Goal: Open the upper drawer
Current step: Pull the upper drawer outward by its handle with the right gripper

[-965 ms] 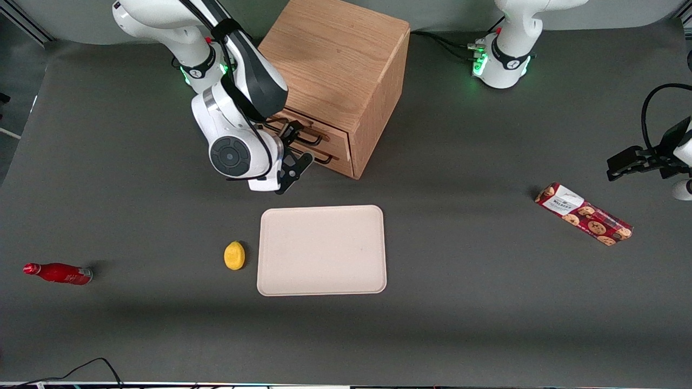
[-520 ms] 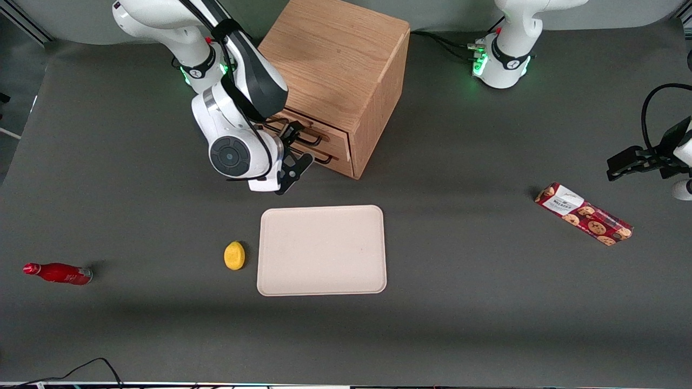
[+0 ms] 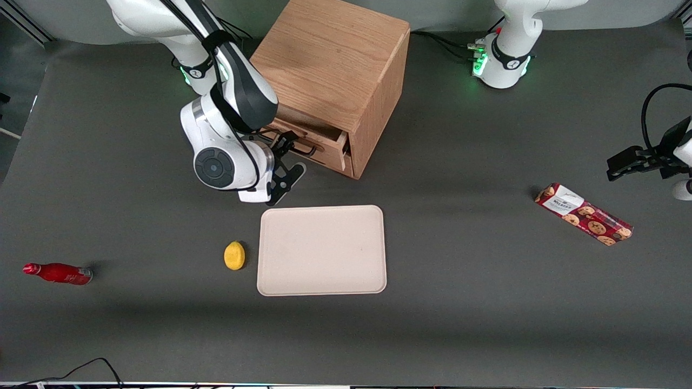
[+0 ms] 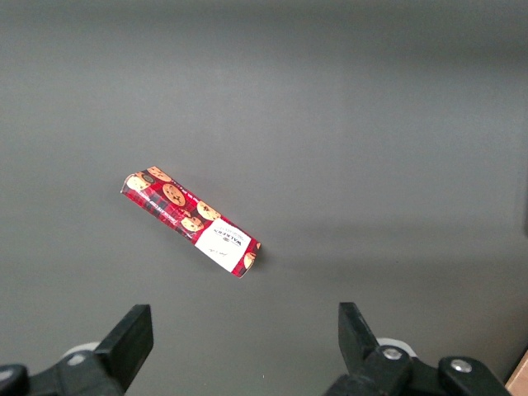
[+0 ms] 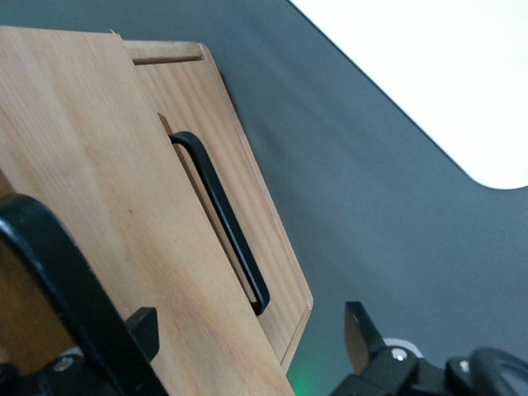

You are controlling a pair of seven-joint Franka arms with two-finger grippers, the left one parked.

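- Upper drawer (image 3: 323, 145) of light oak, wide and shallow, is the job in hand. It sits in the upper middle of the front view and stands part-way out of its cabinet.
- Nearest the front camera, low in the frame on the dark grey table (image 3: 486, 302), lie a red bottle (image 3: 58, 273) on its side, a small yellow lemon (image 3: 234, 255) and a cream rectangular tray (image 3: 321, 250). The lemon is just beside the tray.
- A little farther off, toward the parked arm's end, lies a red cookie packet (image 3: 583, 213).
- Farther still, the right arm's black two-finger gripper (image 3: 291, 156) hangs in front of the drawer. The wrist view shows its jaws spread wide, one finger (image 5: 144, 330) against the drawer's black metal bar handle (image 5: 49, 272) and nothing clamped between them.
- Under that drawer sits the bottom drawer (image 5: 239, 190) with a similar black handle (image 5: 223, 223), which is shut.
- Farthest is the oak cabinet (image 3: 330, 59), upright and turned at an angle.
- Handling, as a judgement: the drawer is stiff wood and probably light, sliding straight out along its runners. The handle is the only sound hold. A hooked finger could slip off it if the pull goes slantwise, so the pull should run square to the drawer front.
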